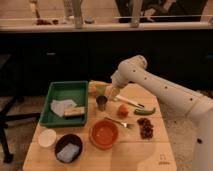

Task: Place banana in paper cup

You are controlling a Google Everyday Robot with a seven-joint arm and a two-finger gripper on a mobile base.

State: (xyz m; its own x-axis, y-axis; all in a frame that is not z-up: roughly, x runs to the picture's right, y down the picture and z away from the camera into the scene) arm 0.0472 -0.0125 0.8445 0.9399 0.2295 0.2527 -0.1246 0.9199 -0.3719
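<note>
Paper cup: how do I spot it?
From the green tray on the table's left, come toward the camera: the paper cup stands at the front-left corner. It is low, plain and white, unlike the dark bowl beside it; the gripper is by the metal cup.

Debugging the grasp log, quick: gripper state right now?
Gripper: cannot be told; it hangs close beside the banana, near the metal cup.
</note>
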